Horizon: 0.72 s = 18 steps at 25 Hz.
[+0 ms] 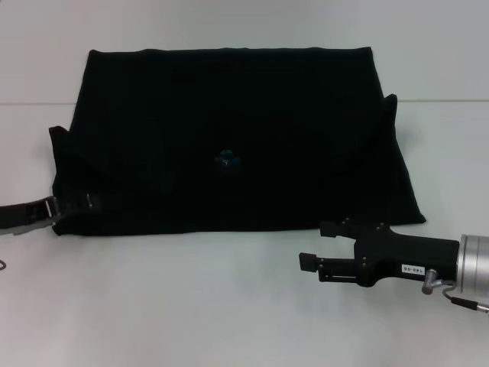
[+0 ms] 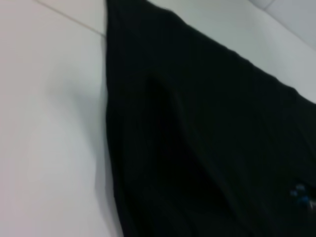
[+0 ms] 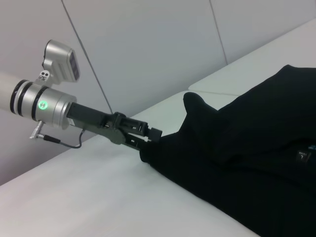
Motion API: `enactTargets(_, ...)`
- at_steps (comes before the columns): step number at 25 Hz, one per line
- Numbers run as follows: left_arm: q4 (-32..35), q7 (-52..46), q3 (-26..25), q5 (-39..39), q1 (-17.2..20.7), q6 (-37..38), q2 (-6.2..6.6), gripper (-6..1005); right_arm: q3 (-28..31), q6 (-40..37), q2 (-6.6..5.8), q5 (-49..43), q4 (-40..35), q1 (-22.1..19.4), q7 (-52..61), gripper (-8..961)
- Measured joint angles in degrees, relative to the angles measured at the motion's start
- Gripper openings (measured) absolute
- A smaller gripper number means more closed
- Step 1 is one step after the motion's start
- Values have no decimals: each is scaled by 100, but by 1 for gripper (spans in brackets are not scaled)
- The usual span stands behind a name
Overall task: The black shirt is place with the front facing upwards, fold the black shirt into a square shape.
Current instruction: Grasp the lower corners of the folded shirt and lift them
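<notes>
The black shirt (image 1: 229, 130) lies flat on the white table (image 1: 191, 306), doubled over into a wide rectangle, with a small blue neck label (image 1: 228, 162) near its middle. My left gripper (image 1: 72, 205) reaches in from the left edge and is open at the shirt's near-left corner; the right wrist view shows the left gripper (image 3: 150, 138) at that corner. My right gripper (image 1: 313, 245) hovers open over bare table just in front of the shirt's near-right edge, holding nothing. The left wrist view shows only the shirt (image 2: 207, 138), table and a bit of wall.
Sleeve folds poke out at the shirt's left side (image 1: 57, 138) and right side (image 1: 390, 103). A seam in the table (image 1: 443, 101) runs across behind the shirt. A pale wall (image 3: 148, 44) stands beyond the table's left side.
</notes>
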Motion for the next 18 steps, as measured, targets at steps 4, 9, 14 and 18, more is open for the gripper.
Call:
enactTargets(4, 120, -104, 228, 238, -6, 45, -24, 888, 4, 0, 0, 6, 0, 8, 15, 867)
enactTargets(9, 246, -62, 267, 225, 50, 7, -66, 684, 23, -1, 0, 44, -8, -1, 35, 859)
enactTargets(14, 312, -54, 256, 186, 100, 3, -73, 465, 25, -39, 0, 87, -2, -20, 38, 852)
enactTargets(18, 320, -54, 271, 182, 102, 11, -74, 345, 39, -54, 0, 91, 0, -32, 37, 846)
